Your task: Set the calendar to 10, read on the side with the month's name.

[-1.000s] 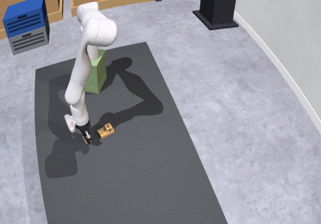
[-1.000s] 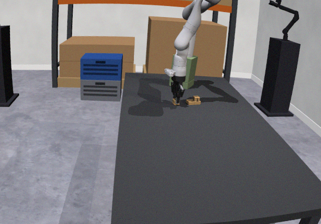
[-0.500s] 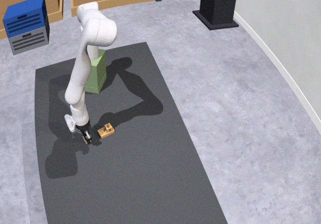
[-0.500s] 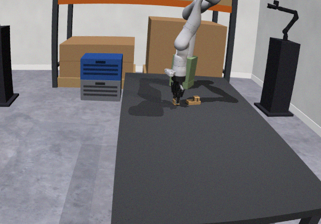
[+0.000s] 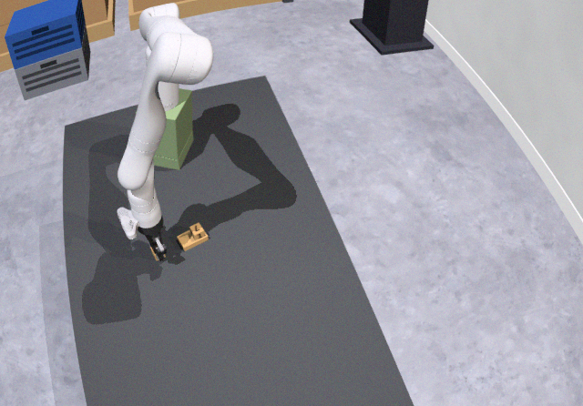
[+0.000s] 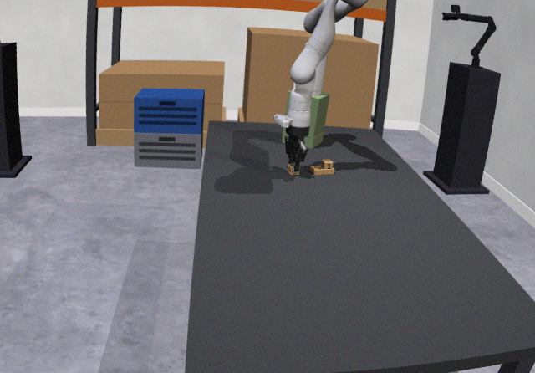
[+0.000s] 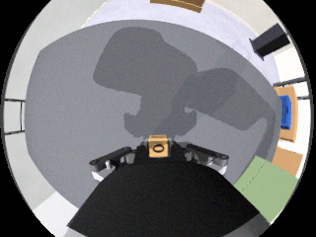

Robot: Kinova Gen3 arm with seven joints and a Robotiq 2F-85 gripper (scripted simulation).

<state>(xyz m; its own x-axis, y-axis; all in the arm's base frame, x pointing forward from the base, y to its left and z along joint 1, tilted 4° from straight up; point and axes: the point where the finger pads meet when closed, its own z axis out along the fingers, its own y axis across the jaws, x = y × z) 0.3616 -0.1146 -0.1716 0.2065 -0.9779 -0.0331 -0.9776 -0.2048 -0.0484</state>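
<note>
My gripper [image 5: 160,255] [image 6: 294,171] [image 7: 158,143] is narrowed on the 0 cube [image 6: 289,170] [image 7: 158,140]; the tray [image 5: 189,245] [image 6: 318,171], bearing another cube [image 5: 196,228] [image 6: 328,162], lies near.

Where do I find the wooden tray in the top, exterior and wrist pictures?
Top: wooden tray left of centre, below the middle.
Exterior: right of the gripper, near centre.
Wrist: not visible.
Shared landmark: green pedestal.

wooden tray [image 5: 193,242] [image 6: 321,171] flat on tbl, one cube [image 5: 197,230] [image 6: 327,164] in it
</note>
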